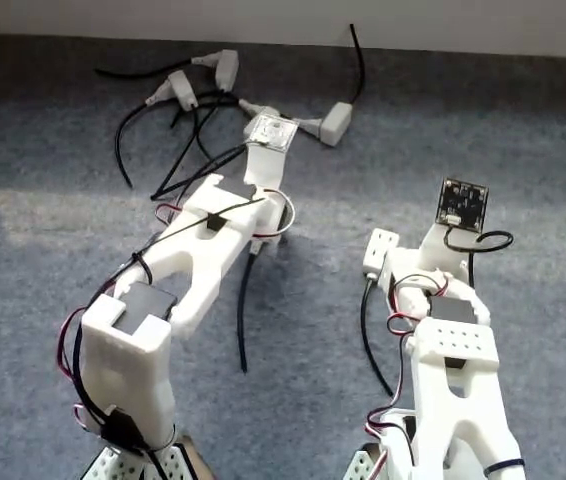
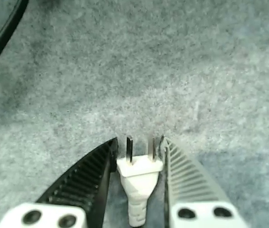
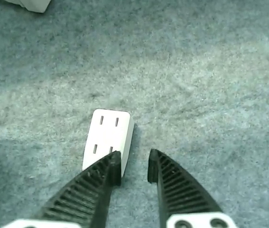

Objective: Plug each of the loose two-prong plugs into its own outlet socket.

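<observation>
Between the left gripper's ribbed fingers, which are closed narrowly on its body, sits a white two-prong plug. Its prongs point out past the fingertips over grey carpet. The right gripper is parted a little and holds nothing. A white outlet block lies flat just outside the gap, its near corner at one fingertip. On the far side, left of centre, more white connectors lie among black cords.

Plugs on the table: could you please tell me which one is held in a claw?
The plug clamped in the left claw, prongs pointing outward; the other plugs sit in outlets on the carpet's far side.
</observation>
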{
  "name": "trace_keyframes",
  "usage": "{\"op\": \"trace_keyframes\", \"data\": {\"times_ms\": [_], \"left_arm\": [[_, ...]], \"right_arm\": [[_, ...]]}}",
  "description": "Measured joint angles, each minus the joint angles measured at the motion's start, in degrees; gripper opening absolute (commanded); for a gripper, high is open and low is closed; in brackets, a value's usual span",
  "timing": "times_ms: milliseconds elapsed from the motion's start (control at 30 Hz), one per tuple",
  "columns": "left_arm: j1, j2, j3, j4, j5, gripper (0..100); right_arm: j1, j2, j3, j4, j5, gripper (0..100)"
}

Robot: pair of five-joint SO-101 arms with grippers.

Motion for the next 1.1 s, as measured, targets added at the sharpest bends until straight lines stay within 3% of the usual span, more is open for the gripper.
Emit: {"op": "trace_keyframes", "data": {"times_ms": [133,233,767,1100], "left_arm": [[-0.1,0.0,-0.9,2.2,0.0,22],[-0.6,-0.1,-1.0,3.9,0.0,28],[-0.8,-0.4,-0.5,5.5,0.0,26],[2.0,-1.4,1.2,5.5,0.0,10]], "right_arm": [[0.0,0.0,0.0,0.0,0.0,10.9],[0.0,0.0,0.0,0.0,0.0,10.9],[0.0,0.0,0.0,0.0,0.0,10.9],[0.0,0.0,0.0,0.0,0.0,10.9]]}}
